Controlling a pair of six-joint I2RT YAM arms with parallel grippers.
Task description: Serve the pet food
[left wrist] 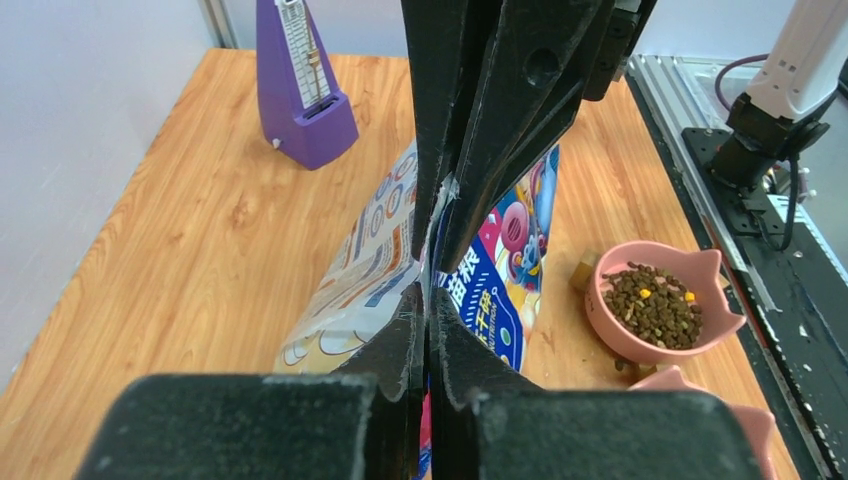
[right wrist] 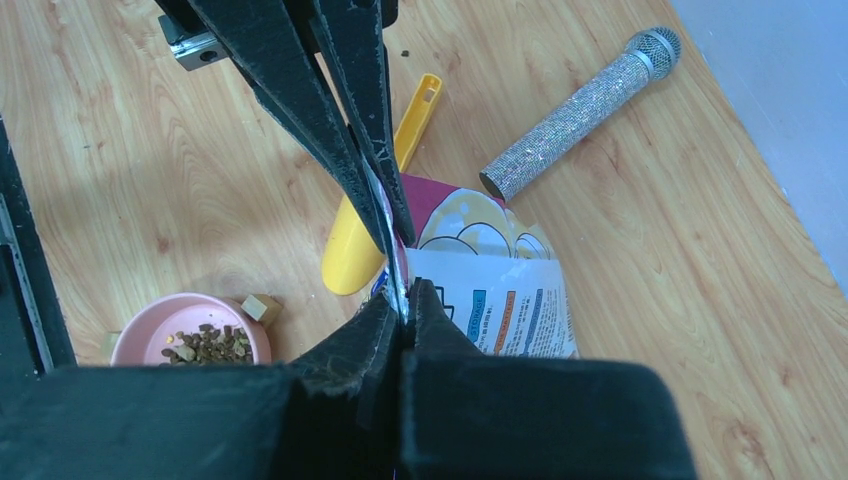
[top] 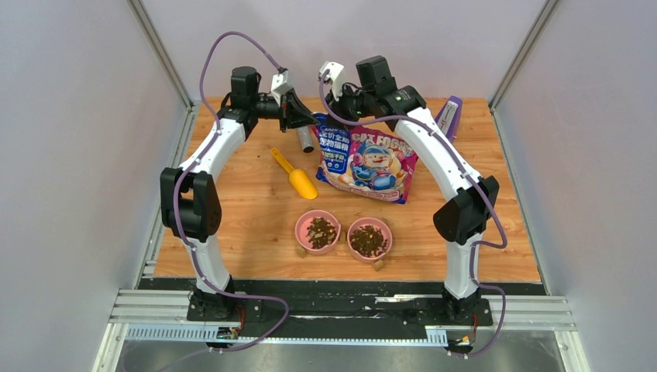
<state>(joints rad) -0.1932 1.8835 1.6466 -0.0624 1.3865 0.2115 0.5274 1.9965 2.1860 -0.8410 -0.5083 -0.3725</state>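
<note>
Both arms meet at the top edge of the cat-food bag: the left fingers and the right fingers are each pressed together with a thin strip of the bag's rim pinched between them. The pet food already fills two pink bowls near the front edge of the tabletop, well apart from the arms.

The likely trouble is the thin hold. An uneven pull could slip the glossy rim from one pair of fingers or tear it, and a tilted bag might shed kibble across the wood. A swinging bag could also knock the yellow scoop or the glittery microphone just beside its left edge.

Room is tight at the back, where a purple metronome stands near the bag's far right corner. Bare wood lies left of the scoop and right of the bowls, before the side walls.
</note>
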